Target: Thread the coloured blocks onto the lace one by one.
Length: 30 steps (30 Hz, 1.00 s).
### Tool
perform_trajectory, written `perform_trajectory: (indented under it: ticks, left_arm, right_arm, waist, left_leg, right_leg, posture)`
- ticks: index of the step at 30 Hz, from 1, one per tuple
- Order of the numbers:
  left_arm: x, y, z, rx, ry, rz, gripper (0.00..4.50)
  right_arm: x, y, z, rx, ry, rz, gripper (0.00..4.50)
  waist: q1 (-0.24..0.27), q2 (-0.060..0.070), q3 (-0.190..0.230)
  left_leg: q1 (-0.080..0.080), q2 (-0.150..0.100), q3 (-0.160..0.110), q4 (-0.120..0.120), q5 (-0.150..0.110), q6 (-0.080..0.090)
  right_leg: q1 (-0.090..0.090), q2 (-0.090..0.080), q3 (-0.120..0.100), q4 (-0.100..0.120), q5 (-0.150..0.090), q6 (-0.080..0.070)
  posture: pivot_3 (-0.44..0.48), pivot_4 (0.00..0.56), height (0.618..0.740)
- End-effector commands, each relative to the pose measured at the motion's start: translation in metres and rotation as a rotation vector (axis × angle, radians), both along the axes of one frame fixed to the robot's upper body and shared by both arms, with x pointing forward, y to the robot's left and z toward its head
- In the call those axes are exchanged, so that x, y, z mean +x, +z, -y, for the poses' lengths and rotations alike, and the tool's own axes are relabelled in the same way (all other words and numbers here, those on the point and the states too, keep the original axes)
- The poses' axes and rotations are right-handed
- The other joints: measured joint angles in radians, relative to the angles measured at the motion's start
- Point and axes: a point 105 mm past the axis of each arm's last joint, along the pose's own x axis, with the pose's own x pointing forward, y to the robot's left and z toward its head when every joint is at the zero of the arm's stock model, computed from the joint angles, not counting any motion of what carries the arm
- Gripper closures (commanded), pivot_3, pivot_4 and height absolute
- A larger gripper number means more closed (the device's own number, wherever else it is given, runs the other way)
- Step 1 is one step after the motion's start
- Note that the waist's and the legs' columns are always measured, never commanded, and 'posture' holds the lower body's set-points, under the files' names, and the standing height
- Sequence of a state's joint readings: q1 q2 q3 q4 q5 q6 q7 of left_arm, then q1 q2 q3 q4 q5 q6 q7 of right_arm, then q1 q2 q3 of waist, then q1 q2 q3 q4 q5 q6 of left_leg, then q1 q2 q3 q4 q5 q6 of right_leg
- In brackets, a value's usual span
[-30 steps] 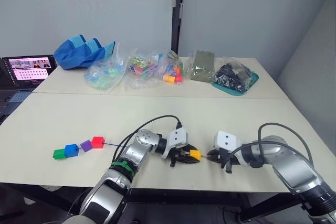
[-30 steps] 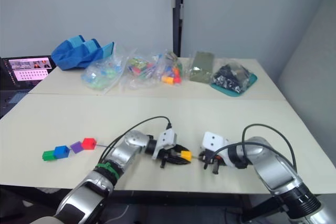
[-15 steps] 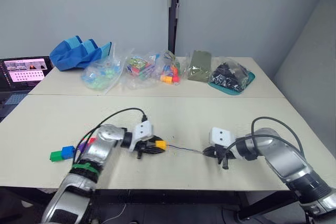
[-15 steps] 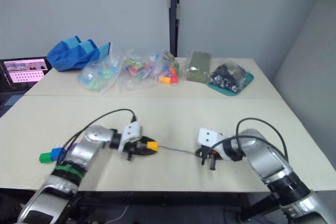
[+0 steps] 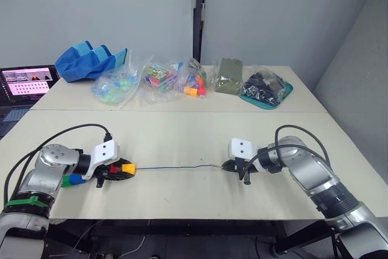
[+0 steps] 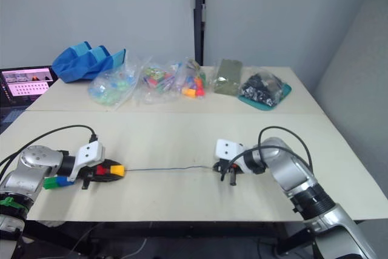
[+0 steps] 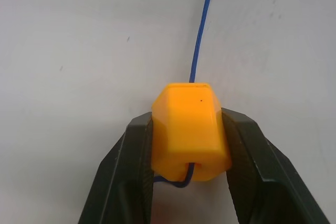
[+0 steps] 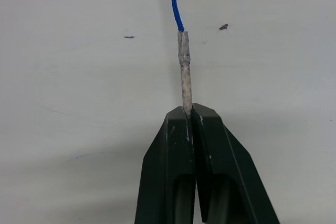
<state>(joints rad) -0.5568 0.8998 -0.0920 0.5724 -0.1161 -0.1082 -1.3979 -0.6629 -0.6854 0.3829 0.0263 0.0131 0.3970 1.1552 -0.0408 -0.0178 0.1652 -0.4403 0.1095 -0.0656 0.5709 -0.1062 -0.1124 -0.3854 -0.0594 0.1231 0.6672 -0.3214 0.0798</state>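
Observation:
My left gripper (image 5: 125, 170) is shut on the yellow-orange block (image 5: 128, 167), low over the table near its front left. The dark-blue lace (image 5: 176, 167) passes through that block (image 7: 190, 129) and runs nearly straight across the table to my right gripper (image 5: 227, 166). That gripper (image 8: 191, 111) is shut on the lace's stiff pale tip (image 8: 184, 72). Just left of the yellow-orange block sits the red block (image 5: 114, 168). Farther left, the blue block (image 5: 76, 179) and green block (image 5: 65, 181) show past my left wrist. The purple block is hidden.
Along the table's back stand clear bags of mixed toy pieces (image 5: 159, 79), a blue cloth bag (image 5: 91, 62), a green packet (image 5: 229, 75) and a teal tray (image 5: 267, 91) of dark parts. A laptop (image 5: 27, 81) sits at the far left. Black cables loop over both forearms.
My left gripper has slid the yellow-orange block leftward along the lace, up to the red block. The lace now lies drawn out straight. My right gripper still holds the tip.

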Motion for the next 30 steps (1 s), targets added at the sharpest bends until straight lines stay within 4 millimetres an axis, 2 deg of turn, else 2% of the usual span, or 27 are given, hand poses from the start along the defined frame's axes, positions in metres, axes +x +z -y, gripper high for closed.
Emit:
perform_trajectory:
  ticks: [1, 6, 7, 9, 12, 17, 24, 27, 30]
  left_arm:
    - [0.002, 0.005, -0.015, 0.030, 0.047, -0.043, 1.91]
    - [0.006, 0.026, -0.017, 0.158, -0.009, -0.056, 0.19]
    - [0.009, 0.031, -0.014, 0.179, -0.027, -0.044, 0.09]
    - [0.021, 0.045, -0.005, 0.250, -0.058, 0.017, 0.09]
    - [0.021, 0.053, 0.010, 0.271, -0.116, -0.023, 0.09]
    - [0.018, 0.049, 0.018, 0.324, -0.082, -0.111, 0.09]
    - [0.022, 0.034, 0.025, 0.391, -0.027, -0.136, 0.09]
    - [0.018, 0.027, 0.030, 0.380, -0.044, -0.163, 0.82]
    - [0.017, 0.021, 0.031, 0.390, -0.050, -0.161, 1.87]
  right_arm:
    - [0.000, 0.014, -0.007, 0.017, 0.031, 0.046, 4.50]
    - [-0.002, 0.021, -0.006, 0.020, 0.039, 0.049, 4.50]
    - [-0.003, 0.022, -0.005, 0.020, 0.039, 0.048, 4.50]
    - [-0.004, 0.023, -0.005, 0.024, 0.032, 0.045, 4.50]
    - [-0.005, 0.022, -0.006, 0.033, 0.023, 0.040, 4.50]
    - [-0.008, 0.018, -0.009, 0.047, 0.009, 0.028, 4.50]
    - [-0.007, 0.015, -0.007, 0.052, -0.021, 0.024, 4.50]
    - [-0.005, 0.016, -0.006, 0.052, -0.028, 0.031, 4.50]
    - [-0.004, 0.018, -0.004, 0.051, -0.033, 0.036, 4.50]
  waist:
    - [0.000, 0.000, 0.000]
    - [0.002, 0.000, 0.000]
    - [0.003, 0.000, 0.000]
    - [0.007, 0.000, 0.001]
    - [0.016, -0.001, 0.001]
    - [0.017, -0.001, 0.001]
    - [0.021, -0.001, 0.001]
    - [0.020, -0.001, 0.001]
    - [0.023, -0.001, 0.001]
  left_leg:
    - [0.000, 0.000, 0.000, 0.000, 0.000, 0.000]
    - [-0.002, 0.000, 0.000, 0.000, 0.000, 0.000]
    - [-0.003, 0.000, 0.000, 0.000, 0.000, 0.000]
    - [-0.003, 0.000, 0.000, 0.000, 0.000, 0.000]
    - [-0.003, 0.000, 0.000, 0.001, 0.000, 0.000]
    - [-0.003, 0.000, 0.000, 0.000, 0.000, 0.000]
    - [-0.004, 0.000, 0.000, 0.000, 0.000, 0.000]
    - [-0.004, 0.000, 0.000, 0.000, 0.000, 0.000]
    - [-0.004, 0.000, 0.000, 0.001, 0.000, 0.000]
  right_leg:
    - [0.000, 0.000, 0.000, 0.000, 0.000, 0.000]
    - [-0.002, 0.000, 0.000, 0.000, 0.000, 0.000]
    - [-0.002, 0.000, 0.000, 0.000, 0.000, 0.000]
    - [-0.002, 0.000, 0.000, 0.000, 0.000, 0.000]
    - [-0.002, 0.000, 0.000, 0.000, 0.000, 0.000]
    - [-0.003, 0.000, 0.000, 0.000, 0.000, 0.000]
    - [-0.002, 0.000, 0.000, 0.000, 0.000, 0.000]
    - [-0.003, 0.000, 0.000, 0.000, 0.000, 0.000]
    - [-0.002, 0.000, 0.000, 0.000, 0.000, 0.000]
  posture:
    - [0.000, 0.150, 0.740]
    - [0.000, 0.150, 0.740]
    - [0.000, 0.150, 0.740]
    - [0.000, 0.150, 0.740]
    - [0.000, 0.150, 0.740]
    - [0.000, 0.150, 0.740]
    - [0.000, 0.150, 0.740]
    - [0.000, 0.150, 0.740]
    - [0.000, 0.150, 0.740]
